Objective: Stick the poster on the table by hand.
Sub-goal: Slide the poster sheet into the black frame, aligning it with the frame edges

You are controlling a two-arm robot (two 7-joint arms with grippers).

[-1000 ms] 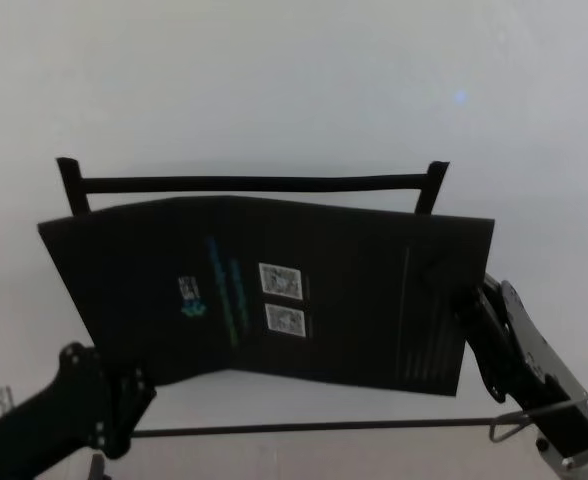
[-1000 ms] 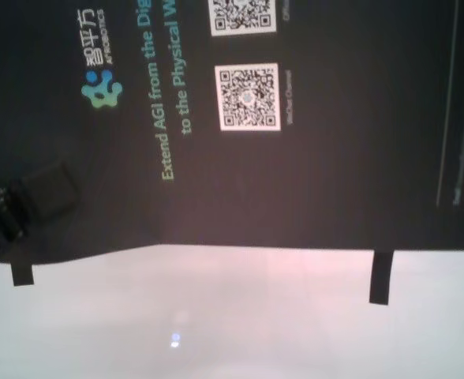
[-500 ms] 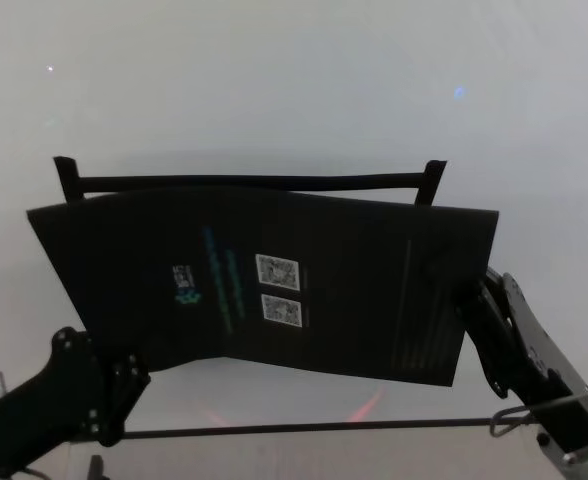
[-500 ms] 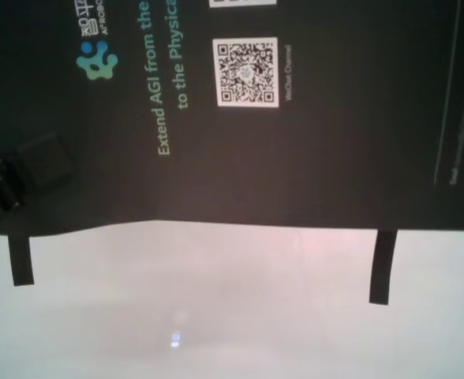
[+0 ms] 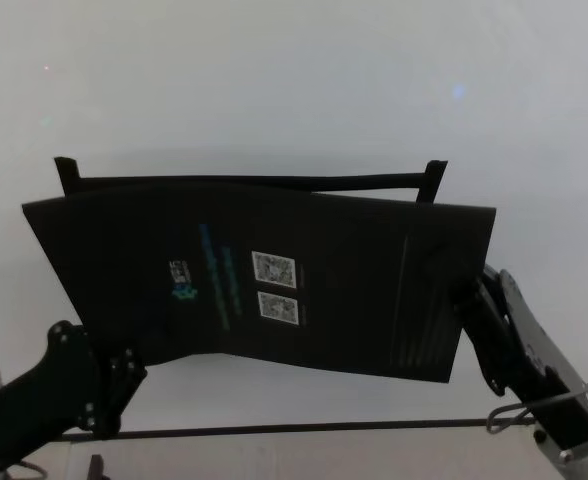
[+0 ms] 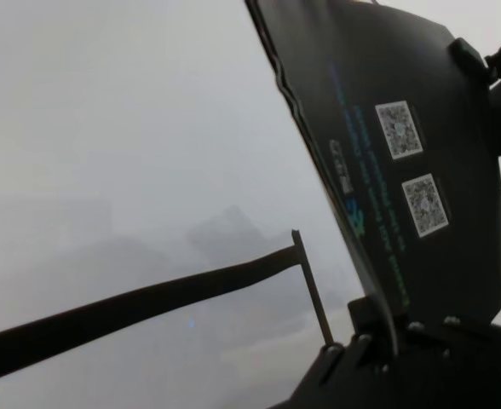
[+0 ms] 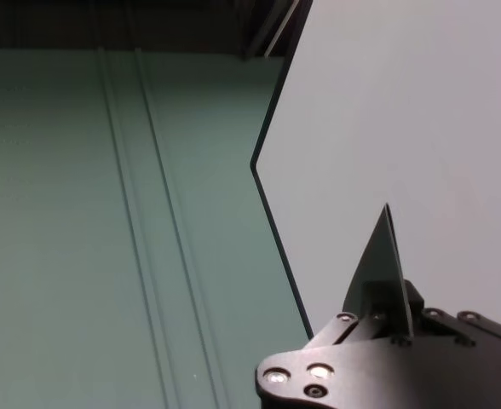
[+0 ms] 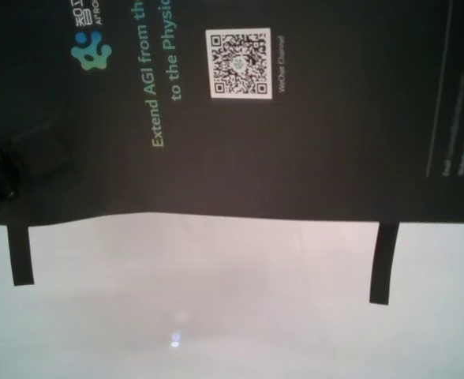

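The black poster [image 5: 264, 275] hangs tilted above the white table [image 5: 274, 80], held at two places. My left gripper [image 5: 132, 366] is shut on its near left corner; one finger pad [image 8: 39, 154] presses on the printed face beside the logo. My right gripper [image 5: 466, 300] is shut on the right edge. In the left wrist view the poster [image 6: 421, 162] runs at a slant out of the clamped left gripper [image 6: 388, 334]. Seen from the right wrist, the thin sheet edge [image 7: 272, 213] leads into the right gripper [image 7: 387, 294]. The chest view shows one QR code [image 8: 238, 63].
Thin black tape strips mark a frame on the table: a far strip [image 5: 244, 183] just beyond the poster's far edge and a near strip [image 5: 294, 428] close to me. Two short strips [image 8: 20, 257] [image 8: 384, 264] show below the poster's edge in the chest view.
Both grippers have carried the poster slightly away from me; its far edge now reaches the far tape strip. In the chest view it slid upward, and the short strips show longer.
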